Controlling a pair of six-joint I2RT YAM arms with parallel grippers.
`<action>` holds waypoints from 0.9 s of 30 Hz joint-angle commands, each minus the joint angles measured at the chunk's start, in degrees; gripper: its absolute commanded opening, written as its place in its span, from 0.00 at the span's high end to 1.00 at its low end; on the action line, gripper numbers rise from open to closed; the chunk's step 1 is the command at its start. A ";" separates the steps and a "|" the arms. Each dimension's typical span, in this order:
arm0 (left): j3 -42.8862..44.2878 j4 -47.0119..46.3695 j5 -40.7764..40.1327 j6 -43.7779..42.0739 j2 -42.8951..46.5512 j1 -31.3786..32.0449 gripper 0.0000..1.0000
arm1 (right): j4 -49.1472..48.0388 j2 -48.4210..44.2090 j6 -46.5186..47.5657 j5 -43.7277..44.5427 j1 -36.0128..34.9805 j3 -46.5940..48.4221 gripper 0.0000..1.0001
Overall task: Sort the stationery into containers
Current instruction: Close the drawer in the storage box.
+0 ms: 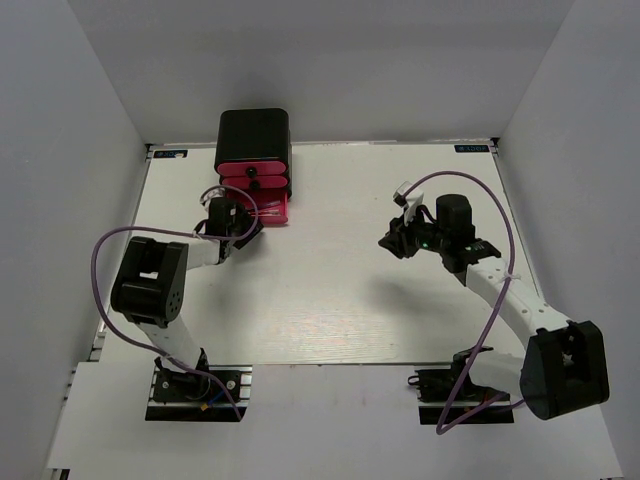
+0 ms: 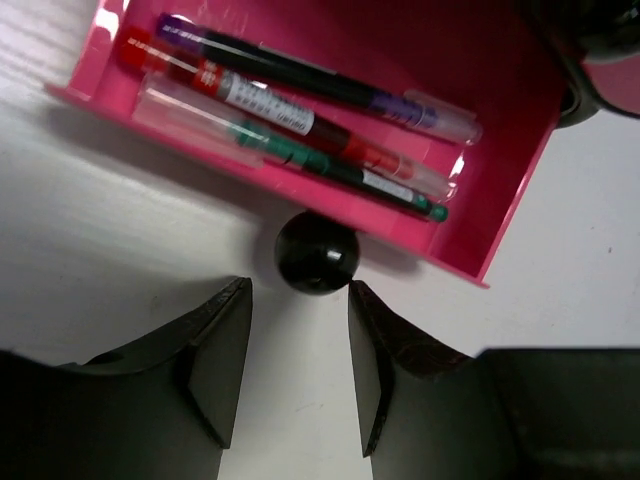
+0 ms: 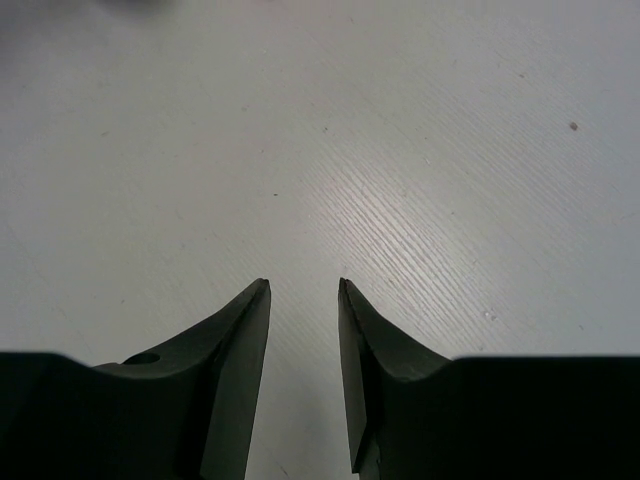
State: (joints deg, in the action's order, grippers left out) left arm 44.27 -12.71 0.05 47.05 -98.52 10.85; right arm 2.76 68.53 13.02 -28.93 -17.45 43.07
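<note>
Bottom drawer of the cabinet is pulled out toward the near side. It sits at the far left of the table.

In it are three pens, lying side by side lengthwise:
- dark pen with purple ends, farthest in
- red pen in the middle
- green pen nearest the drawer front

All three lie flat and nothing pokes over the rim.

The upper drawers look pushed in, so their contents are hidden. I see no loose stationery on the table in the top view, so the sorting looks nearly done. The likely step is shutting this drawer.

The drawer's black knob sits just beyond the tips of the left gripper. The jaws are spread and hold nothing. They are lined up on the knob but not touching it.

To do it well:
- ease forward until the knob is between the fingers, then pinch it, or press on the drawer front
- push straight toward the far side, along the drawer's travel
- an off-axis shove could jam the drawer or slide the light-looking cabinet
- go slowly so the pens don't roll up over the edge

The right gripper is on the right, well apart from the cabinet. Its jaws are parted and empty above bare tabletop, and it is out of the way.
</note>
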 commanded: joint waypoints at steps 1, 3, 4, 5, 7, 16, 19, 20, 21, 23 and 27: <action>2.66 -2.85 0.65 1.29 -0.27 -0.31 0.47 | -3.82 -2.52 0.08 -1.92 0.58 -0.70 0.60; 2.66 -4.25 0.65 1.29 -0.80 -0.31 0.47 | -3.91 -2.53 0.08 -2.18 0.31 -0.79 0.60; 3.18 -4.25 0.04 1.29 -0.80 -0.31 0.47 | -3.91 -2.44 0.08 -2.36 0.40 -0.97 0.60; 3.19 -4.25 0.03 1.29 -1.32 -0.31 0.47 | -3.91 -2.44 0.08 -2.45 0.31 -0.80 0.60; 3.89 -2.85 -1.19 -0.02 -1.32 -0.31 0.47 | -3.99 -2.44 0.08 -2.80 0.23 -0.88 0.60; 6.17 -1.70 -3.83 -2.57 -2.99 -0.31 0.49 | -4.17 -2.26 0.52 -2.80 0.31 -1.06 0.60; 6.79 -1.70 -3.83 -3.10 -4.13 -0.31 0.54 | -4.08 -2.18 0.43 -2.89 0.31 -0.97 0.60; 6.79 -1.70 -3.83 -3.10 -4.14 -0.31 0.58 | -4.08 -2.35 0.43 -2.89 0.23 -1.06 0.60; 7.32 -1.70 -3.83 -3.10 -4.14 -0.31 0.60 | -4.17 -2.18 0.43 -2.89 0.23 -1.23 0.60; 7.32 -1.70 -3.83 -3.10 -4.66 -0.31 0.61 | -4.17 -2.09 0.69 -2.80 0.14 -1.23 0.60; 8.46 -3.63 -4.36 -3.62 -4.66 -0.31 0.65 | -4.17 -1.83 0.70 -2.89 0.31 -1.23 0.60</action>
State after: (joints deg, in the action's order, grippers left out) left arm 50.48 -14.22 -2.63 44.93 -103.15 10.83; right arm 1.08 67.20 13.30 -30.63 -17.32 42.19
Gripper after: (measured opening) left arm 0.447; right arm 0.396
